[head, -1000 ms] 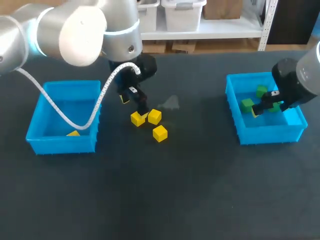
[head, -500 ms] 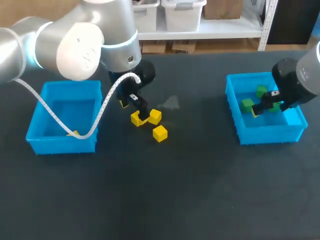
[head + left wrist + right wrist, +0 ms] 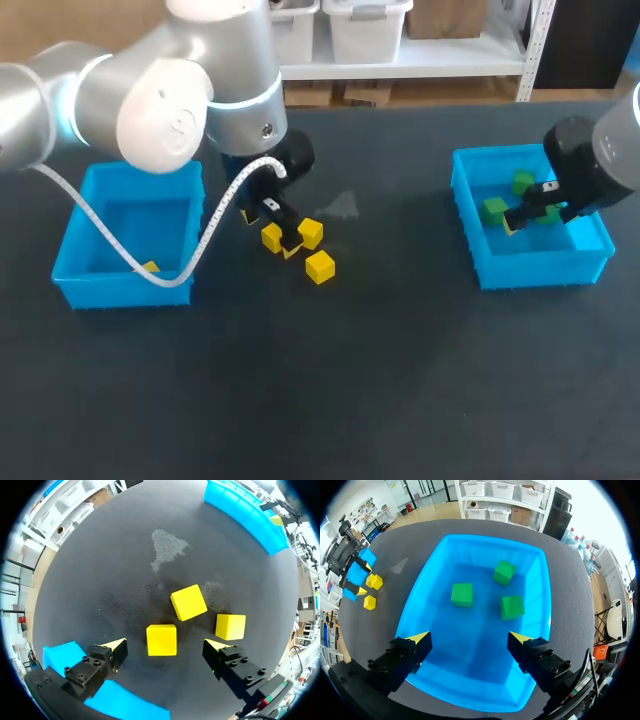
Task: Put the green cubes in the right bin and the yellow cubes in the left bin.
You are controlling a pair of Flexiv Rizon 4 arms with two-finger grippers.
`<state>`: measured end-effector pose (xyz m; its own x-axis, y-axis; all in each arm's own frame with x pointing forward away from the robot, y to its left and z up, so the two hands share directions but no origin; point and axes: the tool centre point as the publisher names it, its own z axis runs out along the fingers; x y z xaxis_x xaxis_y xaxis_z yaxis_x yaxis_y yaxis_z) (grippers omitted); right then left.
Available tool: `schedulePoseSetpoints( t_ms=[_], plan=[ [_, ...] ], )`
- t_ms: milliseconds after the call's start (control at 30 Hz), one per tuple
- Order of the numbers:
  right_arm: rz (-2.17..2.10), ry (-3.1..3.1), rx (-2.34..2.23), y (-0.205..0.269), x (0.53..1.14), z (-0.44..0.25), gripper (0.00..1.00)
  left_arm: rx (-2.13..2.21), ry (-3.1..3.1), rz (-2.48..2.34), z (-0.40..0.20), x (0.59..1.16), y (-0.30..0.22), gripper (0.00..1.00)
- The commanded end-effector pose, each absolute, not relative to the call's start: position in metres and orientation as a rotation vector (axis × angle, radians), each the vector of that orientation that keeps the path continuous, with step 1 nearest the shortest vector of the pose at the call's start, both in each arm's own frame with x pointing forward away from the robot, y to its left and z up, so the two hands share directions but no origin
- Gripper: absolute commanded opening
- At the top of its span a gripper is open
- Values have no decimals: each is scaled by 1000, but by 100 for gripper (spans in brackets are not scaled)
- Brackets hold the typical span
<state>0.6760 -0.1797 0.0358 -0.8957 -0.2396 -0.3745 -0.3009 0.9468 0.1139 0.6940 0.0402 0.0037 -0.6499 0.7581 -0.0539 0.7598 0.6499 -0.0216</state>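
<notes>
The green half of the task looked done. Three green cubes (image 3: 462, 594) lay in the right bin (image 3: 530, 270) at the three o'clock side of the table (image 3: 400, 380). The right gripper (image 3: 468, 637) hung over them with its fingers spread and nothing held.

The yellow half was in hand. One stowed yellow cube (image 3: 149, 267) lay in the left bin (image 3: 120, 290) at nine o'clock, and three more sat on the table between the bins, nearer the left one. The left gripper (image 3: 165, 644) stood open above this cluster, its fingers either side of the nearest yellow cube (image 3: 161, 640) but not touching it. In the head view a second cube (image 3: 310, 233) sat just beside that cube at its three o'clock, and a third cube (image 3: 320, 267) at its five o'clock.

The next move probably called for lowering straight down and closing on the straddled cube without nudging its close neighbour, then carrying it toward nine o'clock.
</notes>
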Motion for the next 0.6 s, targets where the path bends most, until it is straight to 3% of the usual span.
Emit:
schedulePoseSetpoints(
  t_ms=[33,600],
  plan=[
    [234,2736,-390,-180,674,36,100,1289,2818,-54,1,695,39,0],
    [234,2736,-390,-180,674,36,100,1262,2828,-52,2,694,43,0]
  ],
)
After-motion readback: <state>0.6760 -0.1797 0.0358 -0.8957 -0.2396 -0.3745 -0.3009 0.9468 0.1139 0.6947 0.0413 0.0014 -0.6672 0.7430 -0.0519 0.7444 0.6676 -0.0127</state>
